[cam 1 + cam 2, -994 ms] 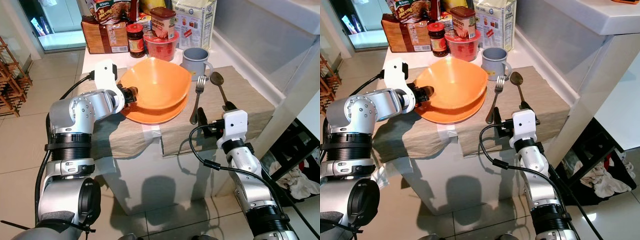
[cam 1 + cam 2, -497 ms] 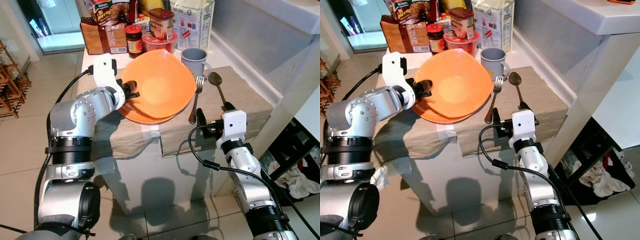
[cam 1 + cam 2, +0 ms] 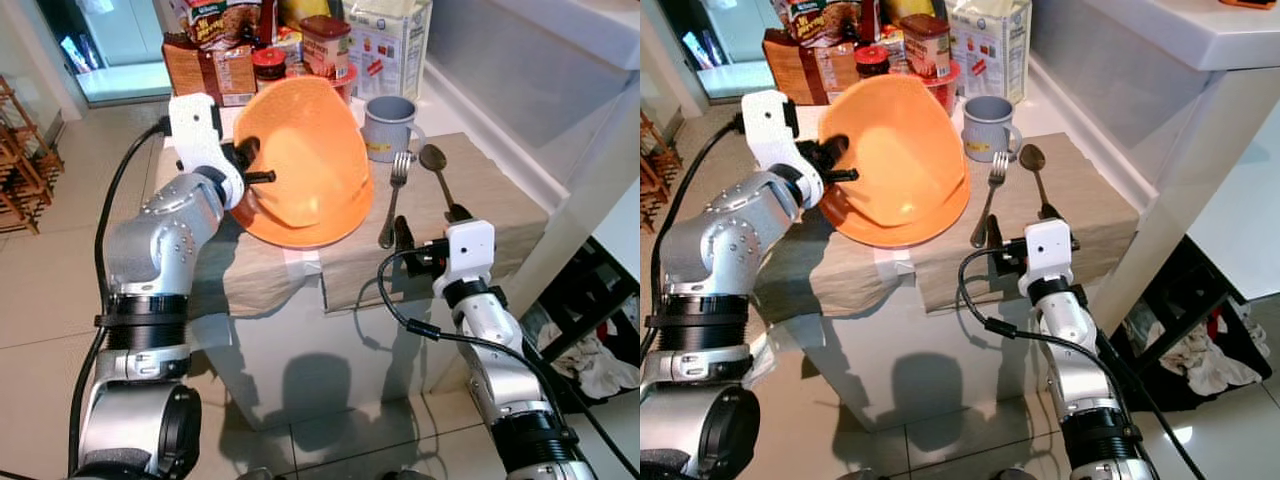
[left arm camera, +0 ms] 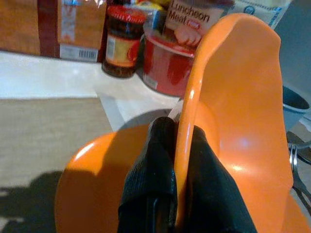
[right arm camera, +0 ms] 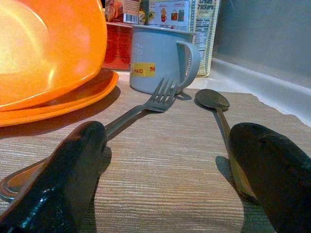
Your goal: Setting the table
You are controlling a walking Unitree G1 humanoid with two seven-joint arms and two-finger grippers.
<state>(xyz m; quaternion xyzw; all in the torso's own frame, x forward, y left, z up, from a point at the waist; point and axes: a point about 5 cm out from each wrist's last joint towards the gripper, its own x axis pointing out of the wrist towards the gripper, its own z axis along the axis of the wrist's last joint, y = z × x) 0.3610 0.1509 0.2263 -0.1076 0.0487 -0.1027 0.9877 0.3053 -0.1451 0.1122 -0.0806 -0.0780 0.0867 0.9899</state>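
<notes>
Item: deep orange plastic bowl [image 3: 305, 150], centre-upper frame, tipped steeply on edge with its hollow facing right. Its lower rim rests on or just above the flat orange plate [image 3: 300, 225] beneath; contact cannot be told. The tilt looks to come from a grip on one side of the rim only.

Item: left gripper [image 3: 248, 165], left of centre. Its two black fingers [image 4: 150, 165] are closed tight on the bowl's rim, one inside, one outside. The silver forearm rises from lower left, elbow bent, wrist cocked upward toward the bowl.

Item: right gripper [image 5: 170, 160], low at the near edge of the beige woven placemat [image 3: 480, 195], lower right. Fingers are spread wide and hold nothing; they straddle the handle ends of the steel fork [image 3: 393, 195] and dark steel spoon [image 3: 440, 175], which lie side by side right of the plate. Forearm points up toward the mat from below.

Item: grey enamel mug [image 3: 390, 125], behind the cutlery, handle to the right.

Item: jars, red tub and boxed groceries [image 3: 300, 50], upper frame, crowded behind the setting.

Judgement: bowl being tipped up and lifted off the plate.
</notes>
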